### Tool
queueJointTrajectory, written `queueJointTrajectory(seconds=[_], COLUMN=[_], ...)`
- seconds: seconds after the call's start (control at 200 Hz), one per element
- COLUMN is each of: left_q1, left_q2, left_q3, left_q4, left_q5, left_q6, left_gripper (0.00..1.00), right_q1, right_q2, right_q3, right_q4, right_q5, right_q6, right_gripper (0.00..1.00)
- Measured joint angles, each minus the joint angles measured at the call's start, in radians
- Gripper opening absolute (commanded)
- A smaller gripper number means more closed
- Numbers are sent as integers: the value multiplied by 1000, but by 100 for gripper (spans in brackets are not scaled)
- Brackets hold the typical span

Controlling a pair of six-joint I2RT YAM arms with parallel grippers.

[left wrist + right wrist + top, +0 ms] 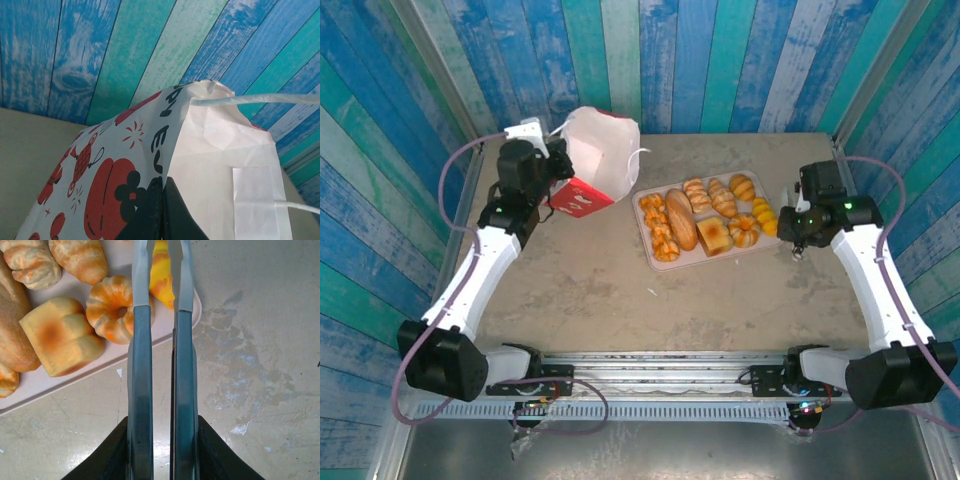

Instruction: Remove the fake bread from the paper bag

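At the far left of the table [590, 290], the paper bag [605, 150] stands tilted with its mouth open. The left gripper [560, 170] is closed on the bag's printed wall at the rim, with paper pinched between its dark fingers [150, 210]. To the right of the bag, the fake bread [681, 220] lies on a pale tray [65, 385]: loaf, toast slice, croissants and knotted rolls. The right gripper [784, 203] sits at the tray's right end, fingers holding metal tongs that reach over a yellow-orange piece [161, 275]. Whether they grip it cannot be told.
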Motion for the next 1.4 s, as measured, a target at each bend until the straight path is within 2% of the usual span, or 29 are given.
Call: queueJointTrajectory(seconds=[0.19,0.481,0.686,0.816,0.917,1.077,1.122,1.142,1.177,1.403], left_q1=[68,93,104,105,108,114,115,115,115,116], left_q2=[61,132,155,155,155,155,154,154,154,148], left_q3=[-51,-50,-21,2,16,34,37,39,41,43], left_q4=[32,32,6,-18,-27,-45,-50,-53,-56,-75], left_q5=[121,158,151,136,127,117,116,115,114,111], left_q6=[-150,-239,-240,-223,-215,-202,-199,-202,-202,-189], left_gripper=[0,4,21,40,49,82,92,100,94,94], right_q1=[2,26,48,57,62,70,72,71,72,76], right_q2=[-15,-26,-27,-27,-27,-27,-27,-27,-27,-40], right_q3=[-4,-32,-58,-67,-67,-67,-67,-67,-68,-98], right_q4=[-2,-8,-10,-11,-11,-10,-10,-10,-10,-9], right_q5=[-15,-27,-27,-26,-26,-24,-23,-23,-23,13], right_q6=[12,32,43,49,54,60,61,63,64,84], right_gripper=[32,32,32,32,32,32,32,32,32,32])
